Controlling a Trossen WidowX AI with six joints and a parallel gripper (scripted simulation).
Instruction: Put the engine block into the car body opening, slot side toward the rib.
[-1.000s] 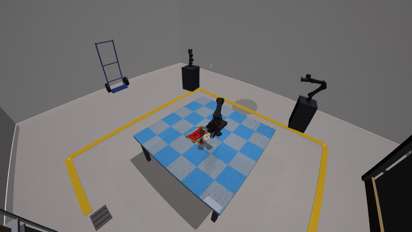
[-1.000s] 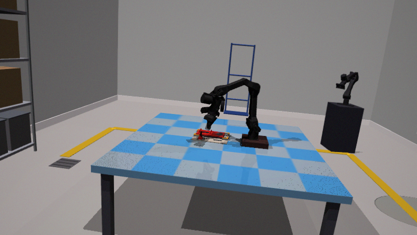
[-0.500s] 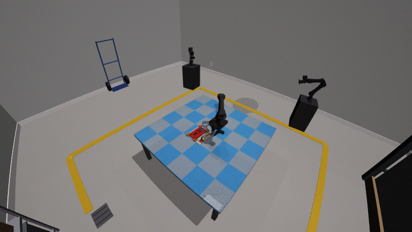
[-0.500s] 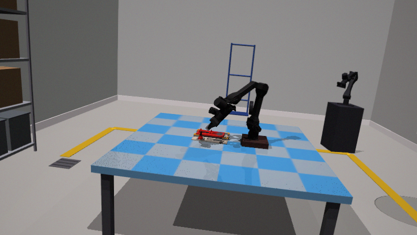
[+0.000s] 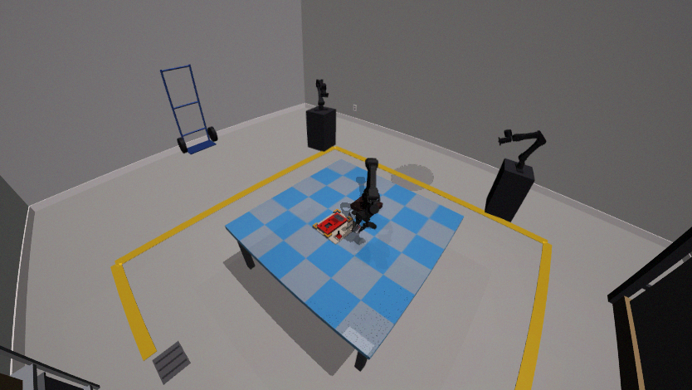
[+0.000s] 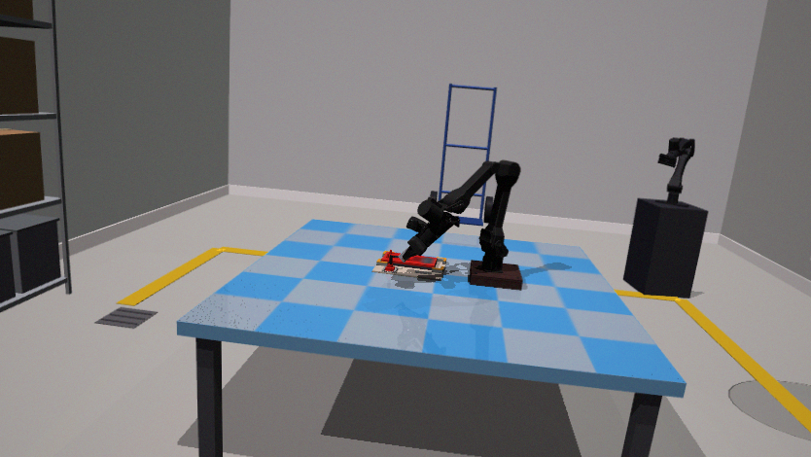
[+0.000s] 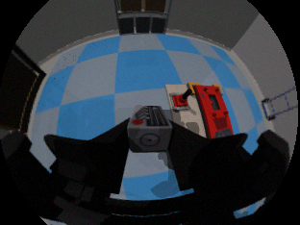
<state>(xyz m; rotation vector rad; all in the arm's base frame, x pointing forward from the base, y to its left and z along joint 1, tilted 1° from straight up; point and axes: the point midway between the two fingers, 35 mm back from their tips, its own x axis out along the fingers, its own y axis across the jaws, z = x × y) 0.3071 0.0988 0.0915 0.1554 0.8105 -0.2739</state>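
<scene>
My gripper (image 7: pixel 150 138) (image 6: pixel 407 253) is shut on the grey engine block (image 7: pixel 150 130), which shows between the dark fingers in the wrist view. The red car body (image 5: pixel 331 221) (image 6: pixel 418 260) (image 7: pixel 212 111) lies flat on a beige plate (image 7: pixel 177 99) (image 6: pixel 397 270) on the checkered table (image 5: pixel 309 280) (image 6: pixel 363 295). In the wrist view the car body lies to the right of the held block and a little beyond it. In the exterior view the fingertips hang low at the car body's left end. The opening shows dark in the wrist view, but its rib is too small to make out.
The arm's dark base (image 6: pixel 494 275) stands on the table right of the car body. Off the table stand a blue hand truck (image 5: pixel 186 111) (image 6: pixel 468 147), two black pedestals with camera arms (image 5: pixel 320 126) (image 5: pixel 510 188) (image 6: pixel 663 244), and a shelf (image 6: pixel 28 147).
</scene>
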